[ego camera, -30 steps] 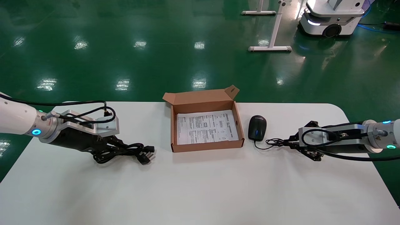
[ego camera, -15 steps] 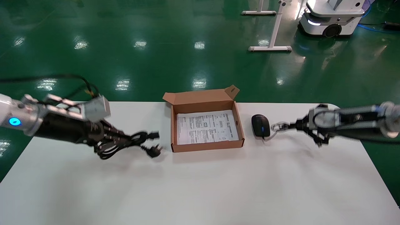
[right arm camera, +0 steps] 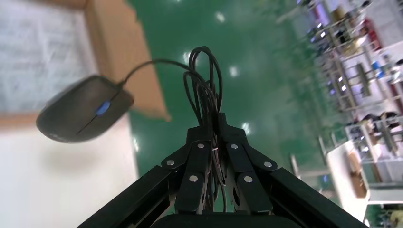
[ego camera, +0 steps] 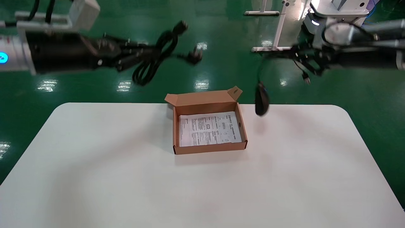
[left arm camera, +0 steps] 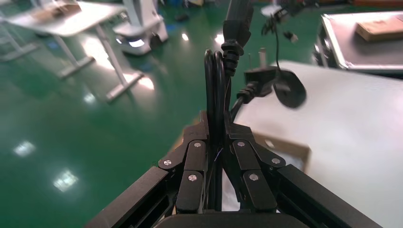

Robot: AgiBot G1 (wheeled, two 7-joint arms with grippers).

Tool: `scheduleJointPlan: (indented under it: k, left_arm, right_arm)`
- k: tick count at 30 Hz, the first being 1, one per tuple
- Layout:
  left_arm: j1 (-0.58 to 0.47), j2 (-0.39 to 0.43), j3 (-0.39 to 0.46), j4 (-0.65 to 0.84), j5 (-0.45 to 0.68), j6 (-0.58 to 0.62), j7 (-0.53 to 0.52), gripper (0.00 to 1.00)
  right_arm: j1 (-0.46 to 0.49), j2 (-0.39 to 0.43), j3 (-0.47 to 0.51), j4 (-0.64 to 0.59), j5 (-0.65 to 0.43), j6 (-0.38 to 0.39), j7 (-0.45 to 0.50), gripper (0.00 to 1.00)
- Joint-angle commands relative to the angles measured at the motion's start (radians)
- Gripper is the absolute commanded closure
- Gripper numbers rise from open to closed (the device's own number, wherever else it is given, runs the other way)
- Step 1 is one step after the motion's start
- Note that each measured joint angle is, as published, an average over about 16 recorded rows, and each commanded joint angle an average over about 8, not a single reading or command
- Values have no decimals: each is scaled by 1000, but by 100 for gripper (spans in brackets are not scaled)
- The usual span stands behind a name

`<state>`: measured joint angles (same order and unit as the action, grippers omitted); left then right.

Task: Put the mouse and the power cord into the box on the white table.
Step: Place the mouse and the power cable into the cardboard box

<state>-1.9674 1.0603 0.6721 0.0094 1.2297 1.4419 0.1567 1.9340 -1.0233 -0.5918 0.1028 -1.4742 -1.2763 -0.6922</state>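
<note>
Now lifted clear of the table (ego camera: 95,177): power cord (ego camera: 152,60) clamped in left gripper (ego camera: 126,55) jaws, mouse (ego camera: 262,98) dangling by its cable pinched in right gripper (ego camera: 295,57) jaws, both seemingly ready for swinging over the box (ego camera: 208,148).

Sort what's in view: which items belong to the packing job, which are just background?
Job:
power cord, in left claw
mouse, dangling by its cable from right claw
box

Background:
white table
wheeled robot base
white stand legs
</note>
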Motion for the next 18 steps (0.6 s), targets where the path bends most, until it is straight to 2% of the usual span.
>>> scheduleJointPlan:
  k: [1,11,18]
  left_arm:
    - [-10,11,-16,-2,-24,-30,6,100]
    - [-29,61,-29,11,-43,-204,26,100]
    - [-27,74,-26,34,-38,-210,27,100]
  right_arm:
    - [18,-14,9,6,14,4,17,100]
    - [-43,-98,19,33,34,11,8,100]
    - [-107,-154,11,58,25,46,-33,100]
